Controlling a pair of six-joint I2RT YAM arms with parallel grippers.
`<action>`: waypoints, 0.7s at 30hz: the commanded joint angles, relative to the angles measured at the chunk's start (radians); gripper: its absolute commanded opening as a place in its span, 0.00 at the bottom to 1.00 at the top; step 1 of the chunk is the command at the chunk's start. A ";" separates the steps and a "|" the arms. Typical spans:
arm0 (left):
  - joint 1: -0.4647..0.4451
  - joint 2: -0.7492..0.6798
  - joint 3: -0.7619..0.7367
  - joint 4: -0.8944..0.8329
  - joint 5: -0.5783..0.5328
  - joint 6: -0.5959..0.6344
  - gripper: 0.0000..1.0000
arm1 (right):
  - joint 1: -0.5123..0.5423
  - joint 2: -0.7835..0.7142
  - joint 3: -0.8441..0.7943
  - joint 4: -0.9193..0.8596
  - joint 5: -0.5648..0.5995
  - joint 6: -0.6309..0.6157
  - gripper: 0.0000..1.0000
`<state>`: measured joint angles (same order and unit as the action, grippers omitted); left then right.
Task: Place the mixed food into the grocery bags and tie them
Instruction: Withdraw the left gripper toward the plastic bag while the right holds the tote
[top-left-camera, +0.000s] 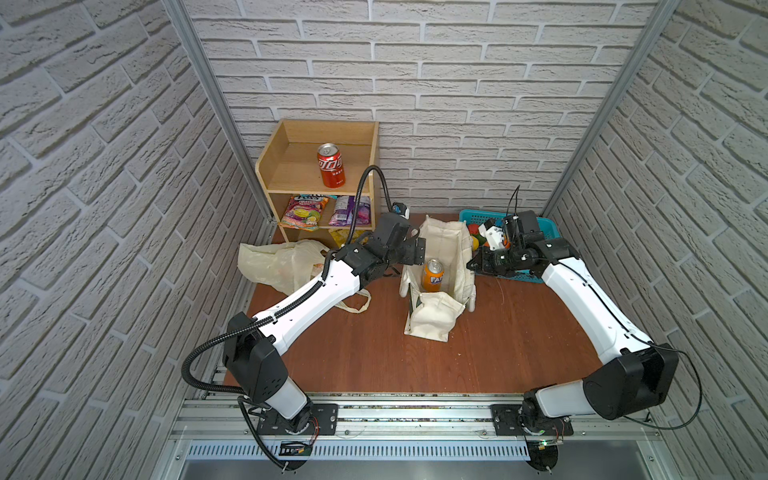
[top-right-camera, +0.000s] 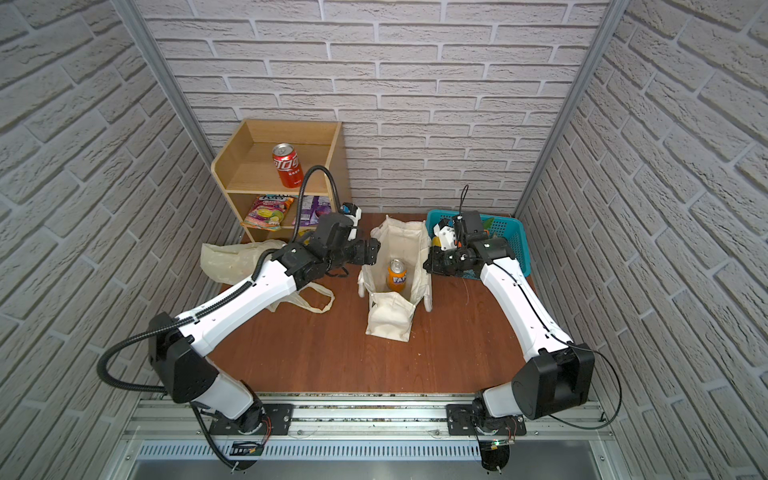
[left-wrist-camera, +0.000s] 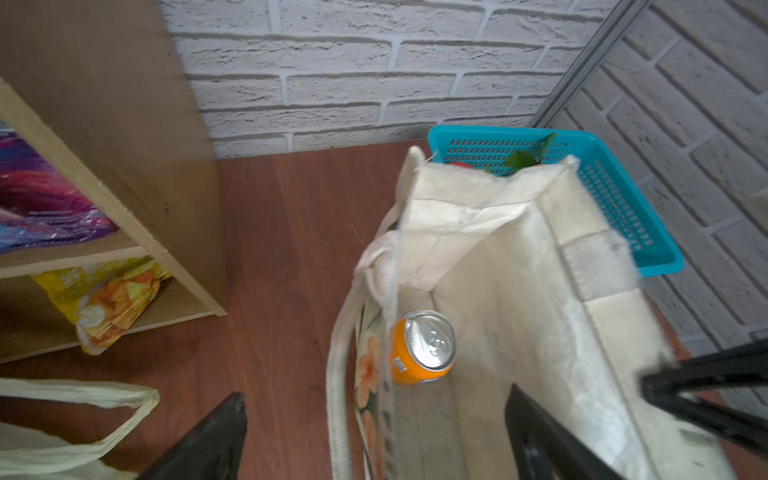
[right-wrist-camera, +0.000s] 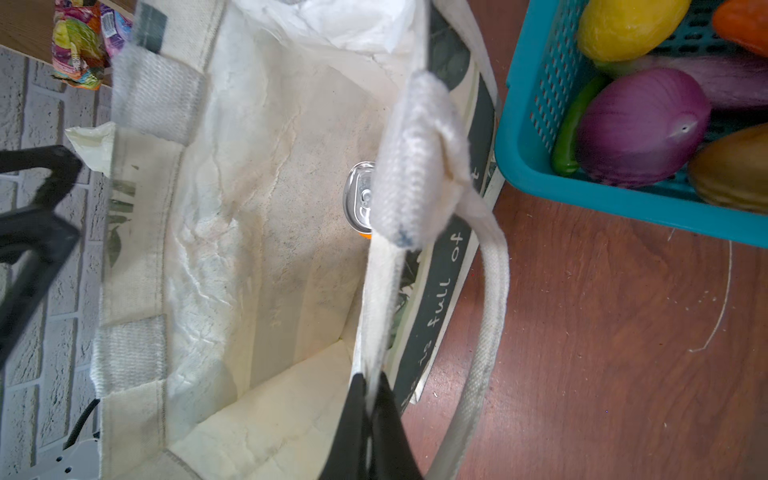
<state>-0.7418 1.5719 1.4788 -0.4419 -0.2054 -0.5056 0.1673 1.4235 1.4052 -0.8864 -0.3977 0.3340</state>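
Seen in both top views, an orange soda can (top-left-camera: 433, 275) stands upright, long axis vertical and pull-tab end up, inside the open canvas tote (top-left-camera: 440, 237) at mid-table. The tote is flanked by a slack plastic bag (top-left-camera: 274, 262) on the left and a turquoise basket (top-left-camera: 467, 214) on the right, and a purple snack packet (top-left-camera: 351, 210) lies on the wooden shelf (top-left-camera: 291, 170) at far left. From the left wrist, the left gripper (left-wrist-camera: 374, 440) is shown spread wide and empty, its fingers straddling the tote's left wall. From the right wrist, the right gripper (right-wrist-camera: 368, 428) is shown pinched shut on the tote's right rim, with toy vegetables (right-wrist-camera: 640, 124) heaped in the basket just beside.
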 joint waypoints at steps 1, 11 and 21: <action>0.001 -0.053 -0.037 0.008 -0.046 0.017 0.97 | -0.002 -0.051 0.028 -0.022 -0.009 -0.018 0.06; 0.074 -0.301 -0.265 0.014 -0.111 -0.056 0.98 | -0.003 -0.078 0.014 -0.005 -0.009 -0.010 0.13; 0.486 -0.539 -0.539 0.157 0.136 -0.220 0.98 | -0.003 -0.109 0.000 0.019 -0.020 0.008 0.49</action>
<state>-0.3378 1.0527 0.9733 -0.3954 -0.1864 -0.6521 0.1673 1.3552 1.4063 -0.9047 -0.4088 0.3367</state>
